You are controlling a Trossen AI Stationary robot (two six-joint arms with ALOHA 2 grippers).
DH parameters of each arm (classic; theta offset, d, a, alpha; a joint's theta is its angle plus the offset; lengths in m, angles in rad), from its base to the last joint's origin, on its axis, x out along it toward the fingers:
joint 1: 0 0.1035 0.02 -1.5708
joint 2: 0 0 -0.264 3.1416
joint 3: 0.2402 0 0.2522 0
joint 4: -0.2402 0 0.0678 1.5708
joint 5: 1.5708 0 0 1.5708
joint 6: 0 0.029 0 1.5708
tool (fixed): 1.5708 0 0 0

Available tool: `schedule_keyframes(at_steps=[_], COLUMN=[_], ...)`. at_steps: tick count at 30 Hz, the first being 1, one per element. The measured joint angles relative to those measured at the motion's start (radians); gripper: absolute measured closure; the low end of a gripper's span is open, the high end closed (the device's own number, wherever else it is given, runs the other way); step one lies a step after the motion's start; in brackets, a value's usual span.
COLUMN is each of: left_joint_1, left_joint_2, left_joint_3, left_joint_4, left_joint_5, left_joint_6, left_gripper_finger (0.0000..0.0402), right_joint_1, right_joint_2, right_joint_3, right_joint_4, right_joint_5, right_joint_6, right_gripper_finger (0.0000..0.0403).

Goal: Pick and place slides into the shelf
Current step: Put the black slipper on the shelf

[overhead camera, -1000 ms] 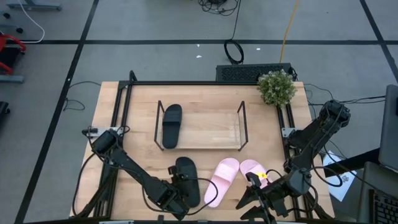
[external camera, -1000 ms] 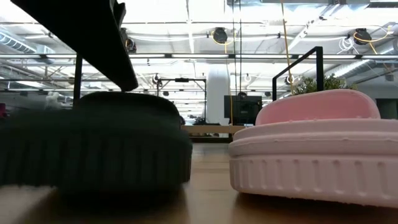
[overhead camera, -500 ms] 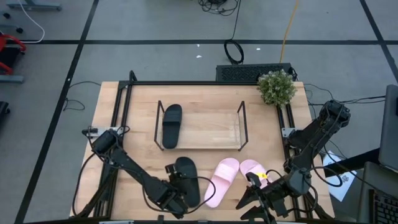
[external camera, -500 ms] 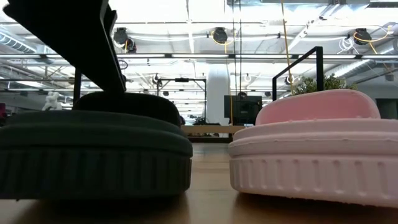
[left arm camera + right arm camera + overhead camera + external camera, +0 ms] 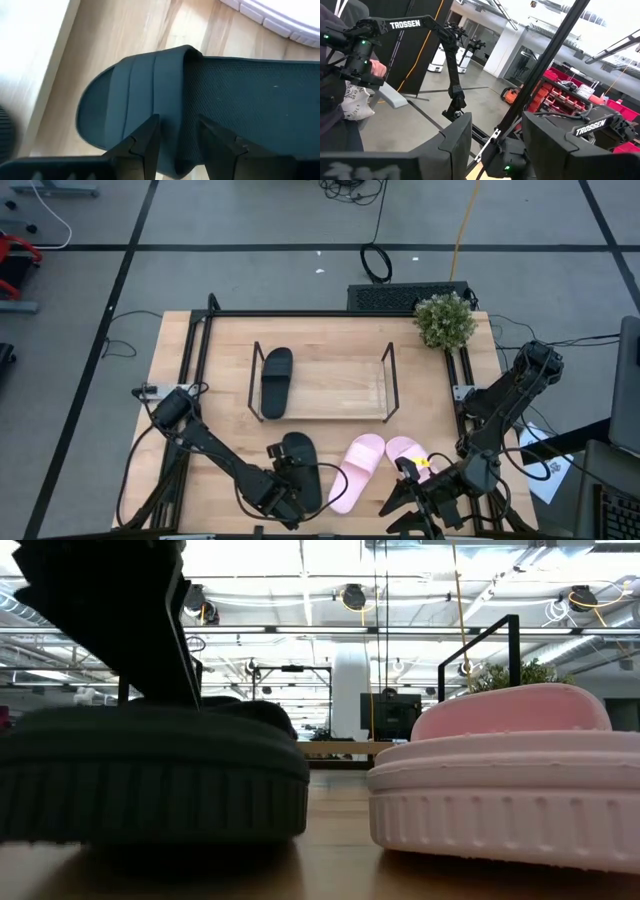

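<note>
A black slide (image 5: 303, 465) lies near the table's front edge, and it also fills the left of the low view (image 5: 150, 780). My left gripper (image 5: 288, 480) is on it, fingers either side of the strap's edge (image 5: 177, 120). A second black slide (image 5: 276, 382) rests sole down on the left end of the wire shelf (image 5: 390, 380). Two pink slides (image 5: 357, 470) (image 5: 408, 452) lie sole down right of the near black one. My right gripper (image 5: 420, 502) waits open at the front right, touching nothing. My left gripper does not yet hold the near black slide; it is part open at the strap's open edge (image 5: 176, 150). One finger (image 5: 147, 137) lies on the strap's ribbed top; the other (image 5: 215, 142) stands on the footbed side of the opening. The fingers come slanting down from above. The slide's sole is at the table.
A potted plant (image 5: 445, 320) stands at the far right corner. A black table frame (image 5: 200, 320) runs round the board. The shelf's middle and right part show bare wood (image 5: 340, 385). A person's hand and another arm show in the room in the right wrist view (image 5: 375, 70).
My left gripper has come down a little lower onto the near black slide's strap. The slide has stirred slightly under it but stays where it was on the table.
</note>
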Motion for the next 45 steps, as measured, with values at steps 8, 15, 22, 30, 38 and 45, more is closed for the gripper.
schedule_keyframes(at_steps=[8, 15, 22, 30, 38, 45], left_joint_1=[0.009, -0.011, -0.009, 0.014, 0.004, -0.012], left_joint_2=[0.033, 0.033, 0.035, 0.035, 0.035, 0.035], left_joint_3=[0.001, 0.036, 0.077, 0.07, 0.127, 0.272], left_joint_4=[-0.001, -0.01, -0.003, -0.026, -0.058, -0.109], left_joint_5=[-0.01, -0.02, 0.031, 0.072, 0.11, 0.126], left_joint_6=[-0.029, -0.039, 0.018, -0.002, -0.021, 0.055], left_gripper_finger=[0.0268, 0.0297, 0.0328, 0.033, 0.033, 0.033], right_joint_1=[0.0, 0.0, 0.0, 0.0, 0.0, 0.0], right_joint_2=[0.0, 0.0, 0.0, 0.0, 0.0, 0.0], right_joint_3=[0.0, 0.0, 0.0, 0.0, 0.0, 0.0], right_joint_4=[-0.013, -0.023, -0.022, -0.024, -0.026, -0.025], right_joint_5=[-0.003, -0.003, -0.003, -0.003, -0.003, -0.003], right_joint_6=[0.006, 0.003, -0.002, 0.028, 0.027, 0.025], right_gripper_finger=[0.0238, 0.0238, 0.0238, 0.0238, 0.0238, 0.0238])
